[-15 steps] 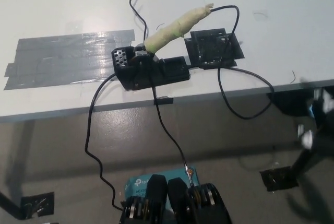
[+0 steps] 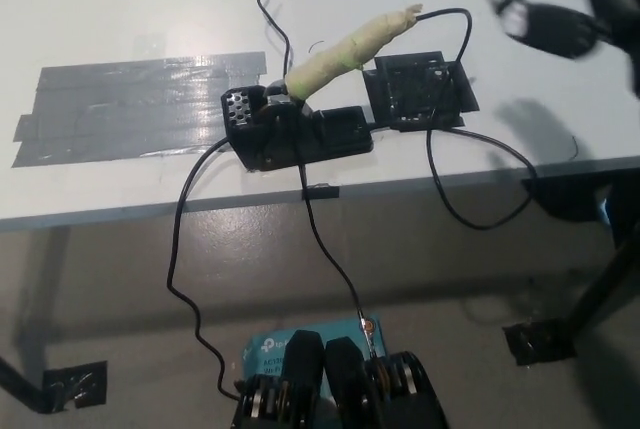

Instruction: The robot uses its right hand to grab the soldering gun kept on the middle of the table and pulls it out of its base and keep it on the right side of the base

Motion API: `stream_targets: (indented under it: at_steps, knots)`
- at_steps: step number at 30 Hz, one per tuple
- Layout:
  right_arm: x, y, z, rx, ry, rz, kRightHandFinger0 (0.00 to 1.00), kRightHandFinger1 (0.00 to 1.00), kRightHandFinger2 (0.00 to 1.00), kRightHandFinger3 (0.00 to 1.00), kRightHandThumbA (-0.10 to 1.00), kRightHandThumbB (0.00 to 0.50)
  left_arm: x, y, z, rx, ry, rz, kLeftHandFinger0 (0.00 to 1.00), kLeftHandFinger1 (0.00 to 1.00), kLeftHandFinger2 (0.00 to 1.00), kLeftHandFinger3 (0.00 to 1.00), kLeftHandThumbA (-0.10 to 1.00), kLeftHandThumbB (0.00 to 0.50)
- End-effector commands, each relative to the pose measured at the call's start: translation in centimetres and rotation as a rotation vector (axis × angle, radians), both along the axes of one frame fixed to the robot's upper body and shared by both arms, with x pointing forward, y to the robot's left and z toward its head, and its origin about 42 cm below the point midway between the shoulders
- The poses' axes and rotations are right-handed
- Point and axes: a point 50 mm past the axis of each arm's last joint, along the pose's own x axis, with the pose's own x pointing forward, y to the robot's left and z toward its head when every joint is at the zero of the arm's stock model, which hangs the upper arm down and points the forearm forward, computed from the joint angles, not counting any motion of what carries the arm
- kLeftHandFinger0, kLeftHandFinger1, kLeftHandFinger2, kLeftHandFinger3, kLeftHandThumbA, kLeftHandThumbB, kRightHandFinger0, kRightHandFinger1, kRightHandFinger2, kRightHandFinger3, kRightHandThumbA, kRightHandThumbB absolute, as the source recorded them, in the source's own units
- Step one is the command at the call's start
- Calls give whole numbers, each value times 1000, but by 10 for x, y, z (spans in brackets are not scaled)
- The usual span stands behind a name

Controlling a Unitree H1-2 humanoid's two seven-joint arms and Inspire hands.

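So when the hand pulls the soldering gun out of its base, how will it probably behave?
The soldering gun sits tilted in the black base, so it should probably slide out along that slant. Its handle looks tape-wrapped, likely giving decent grip. The cable at its end hangs off the table and may drag. The right hand is blurred.

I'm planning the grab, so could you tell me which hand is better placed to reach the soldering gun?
The right hand: it hangs over the table's right side, not far from the soldering gun in its base. The left hand is at the bottom edge of the view.
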Motion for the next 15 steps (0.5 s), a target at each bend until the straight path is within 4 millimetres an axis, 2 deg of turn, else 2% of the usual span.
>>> stream_targets:
  at_steps: [1, 3, 5, 6, 7, 8, 11, 13, 15]
  knots:
    - [13, 34, 20, -157, -48, 68, 1000, 1000, 1000, 1000, 446, 274, -5, 1, 4, 1, 3, -26, 336, 489, 628, 833, 585, 268]
    - [18, 43, 22, -184, -32, 72, 1000, 1000, 1000, 1000, 472, 271, -5, 2, 5, 4, 2, -26, 331, 485, 620, 825, 582, 270]
    - [25, 49, 24, -204, -46, 83, 1000, 1000, 1000, 1000, 452, 281, -4, 2, 5, 2, 4, -20, 328, 480, 606, 816, 574, 268]
    - [35, 61, 25, -234, -45, 87, 1000, 1000, 1000, 1000, 440, 291, -4, 2, 5, 10, 7, -30, 390, 523, 630, 843, 591, 264]
    - [43, 71, 25, -282, -47, 86, 1000, 1000, 1000, 1000, 477, 286, -4, 2, 5, 10, 7, -29, 366, 519, 634, 840, 584, 262]
    - [44, 71, 25, -286, -48, 87, 1000, 1000, 1000, 1000, 479, 287, -4, 2, 4, 9, 7, -28, 363, 519, 634, 840, 584, 261]
    - [58, 93, 14, -430, -80, 88, 1000, 1000, 1000, 1000, 517, 289, -5, 0, 4, 6, 4, -29, 306, 473, 608, 802, 591, 269]
    - [61, 97, 10, -463, -88, 91, 1000, 1000, 1000, 1000, 495, 287, -5, -1, 4, 9, 7, -33, 311, 474, 609, 802, 593, 259]
    - [73, 110, -2, -543, -65, 73, 1000, 1000, 1000, 1000, 481, 300, -5, -1, 4, 2, 7, -31, 313, 482, 616, 818, 585, 250]
